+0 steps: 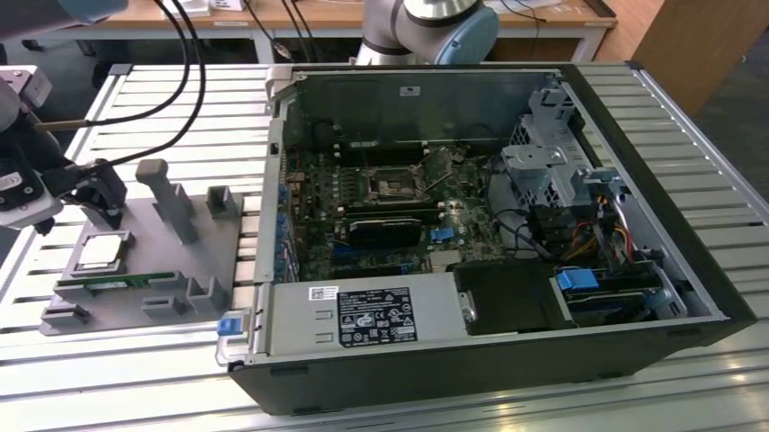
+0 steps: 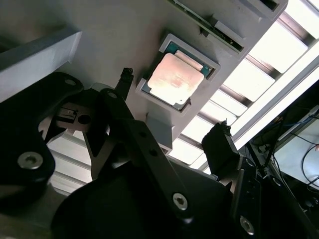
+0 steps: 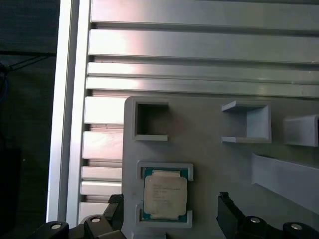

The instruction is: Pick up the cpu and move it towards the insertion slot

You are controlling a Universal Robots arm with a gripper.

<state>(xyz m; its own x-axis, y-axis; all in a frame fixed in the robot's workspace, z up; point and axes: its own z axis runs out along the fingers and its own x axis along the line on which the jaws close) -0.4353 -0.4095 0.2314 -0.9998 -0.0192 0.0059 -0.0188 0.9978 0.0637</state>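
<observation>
The claw (image 2: 172,105) hung wide open over the cpu (image 2: 175,78), holding nothing. Its black fingers (image 2: 219,142) stood to either side of the chip, apart from it. The cpu lay flat in its pocket on the grey holder (image 1: 180,265) on the counter (image 1: 132,360) — well apart from the insertion slot (image 1: 393,184) inside the open computer case (image 1: 673,207).

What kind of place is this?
Probably a robotics lab or workshop. A robot arm stands behind a slatted metal table, an opened computer lies on it with its insides showing, and a cpu sits in a grey holder beside it.
</observation>
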